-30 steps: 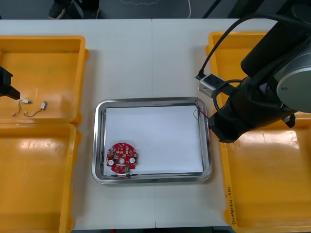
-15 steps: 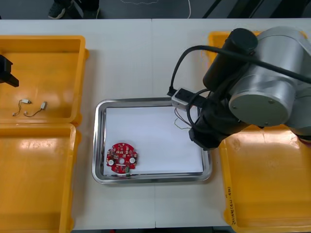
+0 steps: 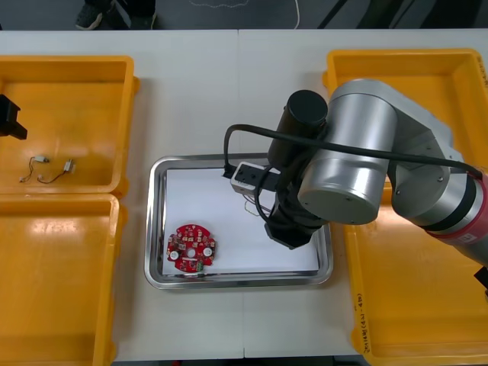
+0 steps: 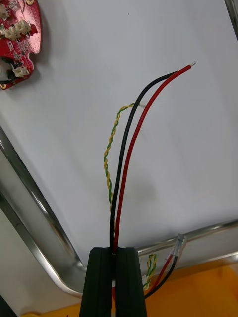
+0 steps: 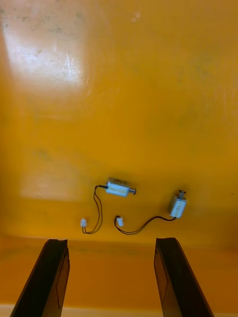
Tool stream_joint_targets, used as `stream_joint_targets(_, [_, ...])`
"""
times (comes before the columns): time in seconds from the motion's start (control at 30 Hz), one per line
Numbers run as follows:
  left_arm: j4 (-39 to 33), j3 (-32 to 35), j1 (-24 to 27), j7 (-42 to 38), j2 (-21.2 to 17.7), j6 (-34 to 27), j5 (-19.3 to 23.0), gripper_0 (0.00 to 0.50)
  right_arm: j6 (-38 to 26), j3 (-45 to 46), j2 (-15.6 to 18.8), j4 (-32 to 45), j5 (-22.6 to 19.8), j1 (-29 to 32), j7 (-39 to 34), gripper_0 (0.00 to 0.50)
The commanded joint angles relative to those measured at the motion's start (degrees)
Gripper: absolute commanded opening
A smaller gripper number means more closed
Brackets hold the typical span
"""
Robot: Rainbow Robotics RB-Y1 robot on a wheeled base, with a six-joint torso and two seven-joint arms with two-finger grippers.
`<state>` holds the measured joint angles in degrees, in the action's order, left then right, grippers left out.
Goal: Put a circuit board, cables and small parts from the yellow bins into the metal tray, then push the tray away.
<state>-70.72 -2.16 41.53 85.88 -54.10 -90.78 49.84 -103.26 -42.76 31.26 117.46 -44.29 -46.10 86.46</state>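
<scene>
Right arm [image 3: 358,164] has swung in from the right-side bins and is now over the metal tray [image 3: 156,229], right of centre. Right hand [image 4: 115,250] is clamped almost closed on the cables [image 4: 124,163]. A black and a red strand are pinched at the fingertips, and a twisted yellow-green pair runs down beside them to the same pinch. Free ends fan out from the hand over the tray's white floor; we can't tell if they touch it. The round red circuit board [image 3: 191,248] lies flat in the tray's near-left corner, well apart from those ends. Left hand [image 5: 111,241] hangs over the far-left yellow bin [image 3: 76,76], fingers wide apart, holding nothing. Two small metal parts [image 5: 119,188] with thin wires lie on the bin floor just beyond its fingertips.
</scene>
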Motion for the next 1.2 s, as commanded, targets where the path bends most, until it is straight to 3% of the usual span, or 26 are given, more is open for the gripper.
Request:
stream_joint_targets(0.03, [1.90, -3.02, 2.59, 2.19, -3.03, 3.94, -0.19, 0.500, 3.68, -2.42, -1.82, -1.36, 1.40, -2.32, 7.05, 0.000])
stream_joint_targets(0.27, [3.05, -7.42, 2.51, 3.24, -2.94, 8.07, 0.17, 0.500, 9.30, -6.02, -2.08, -3.91, 3.69, -2.76, 13.65, 0.000])
stream_joint_targets(0.67, [7.44, -10.84, 2.51, 5.35, -0.57, 12.29, 1.75, 0.500, 9.56, -8.31, -2.78, -6.46, 4.04, -3.20, 22.00, 0.000])
stream_joint_targets(1.2, [14.38, -10.58, 5.14, 6.23, 2.60, 14.75, 3.24, 0.500, 10.53, -13.76, -2.70, -6.46, 5.18, -3.99, 21.82, 0.000])
